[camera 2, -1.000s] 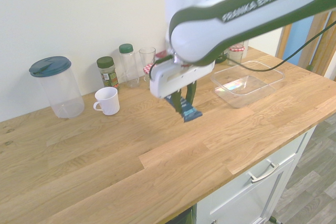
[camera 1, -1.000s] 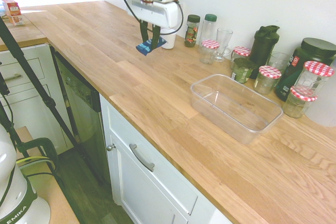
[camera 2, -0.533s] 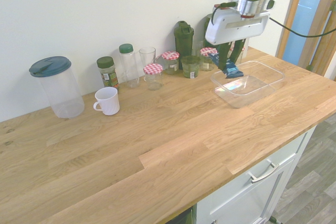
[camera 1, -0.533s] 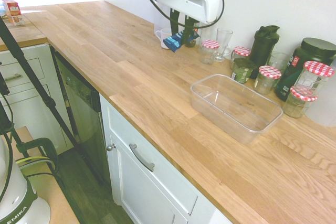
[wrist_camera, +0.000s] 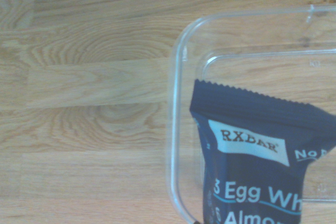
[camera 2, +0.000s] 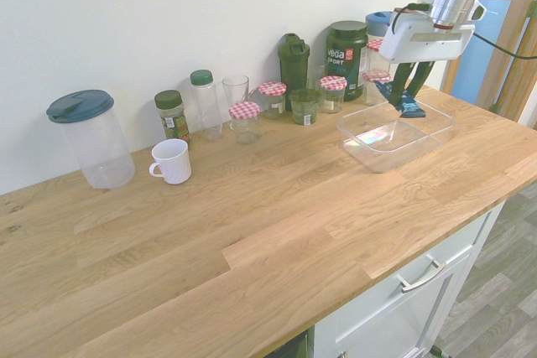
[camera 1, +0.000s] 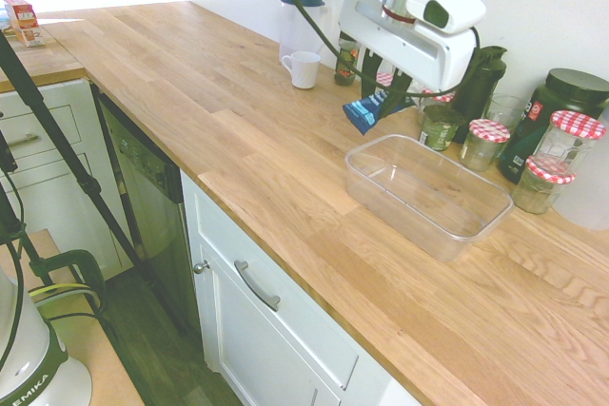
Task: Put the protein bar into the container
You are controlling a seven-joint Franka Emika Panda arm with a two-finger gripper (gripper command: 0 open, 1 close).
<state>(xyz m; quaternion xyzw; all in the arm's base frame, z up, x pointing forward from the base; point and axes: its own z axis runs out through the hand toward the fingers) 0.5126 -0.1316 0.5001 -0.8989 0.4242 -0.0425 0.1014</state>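
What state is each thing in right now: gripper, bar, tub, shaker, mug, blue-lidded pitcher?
Gripper: shut on the bar, raised above the counter.
Protein bar: wrapped, held, not yet in the tub.
Tub: lidless, upright, empty.
Shaker: lidded, upright.
Mug: upright.
Pitcher: lid on, upright.

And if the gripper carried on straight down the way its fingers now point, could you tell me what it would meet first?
Probably the clear plastic container: the gripper, shut on the RXBAR protein bar, points down near it, though depth is unclear.
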